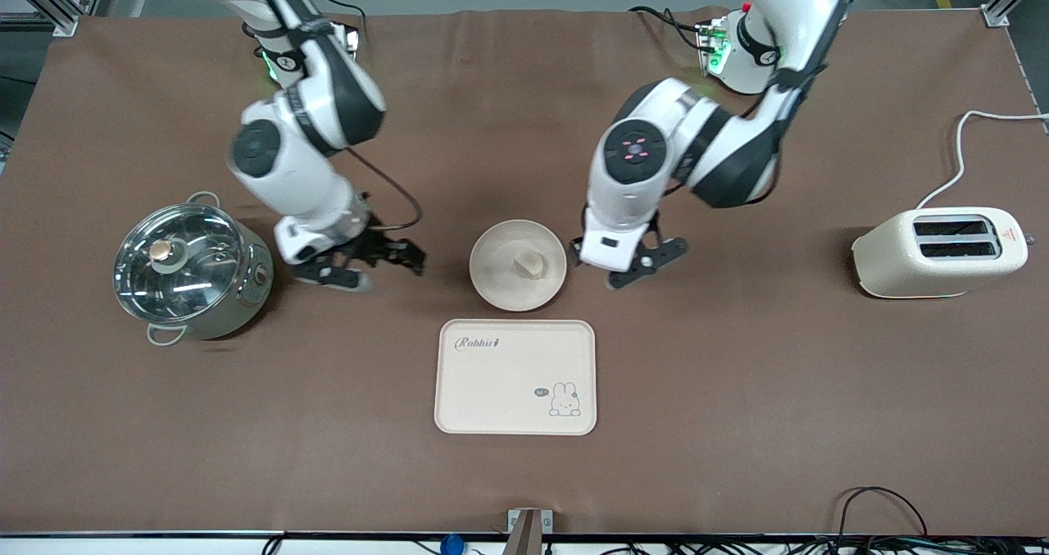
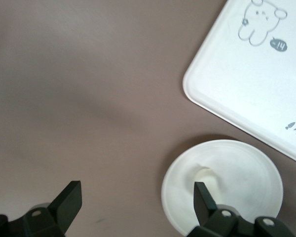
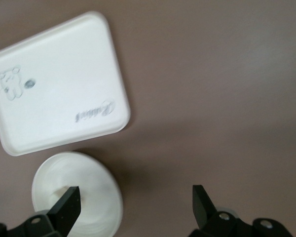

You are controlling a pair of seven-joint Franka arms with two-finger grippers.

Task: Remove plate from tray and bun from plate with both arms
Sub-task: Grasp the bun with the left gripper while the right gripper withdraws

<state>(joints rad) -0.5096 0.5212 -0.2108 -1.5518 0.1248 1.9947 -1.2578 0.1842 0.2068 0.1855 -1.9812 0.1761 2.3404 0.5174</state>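
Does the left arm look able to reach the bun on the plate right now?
Probably yes. The left gripper is open beside the plate, and nothing covers the bun; the right gripper sits apart.

A: What do both arms share?
B: White shells, black joints, black cables; left arm [image 1: 656, 170] disc bears pink marks.
A: And each claw?
B: Black, two-fingered: left claw [image 1: 647, 264], right claw [image 1: 373, 264].

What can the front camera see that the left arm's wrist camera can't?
Only the front view shows the pot, the toaster and the right gripper, open near the pot. Only the left wrist view shows the left gripper close up, open above the table. Both show the plate, the bun on it and the tray.
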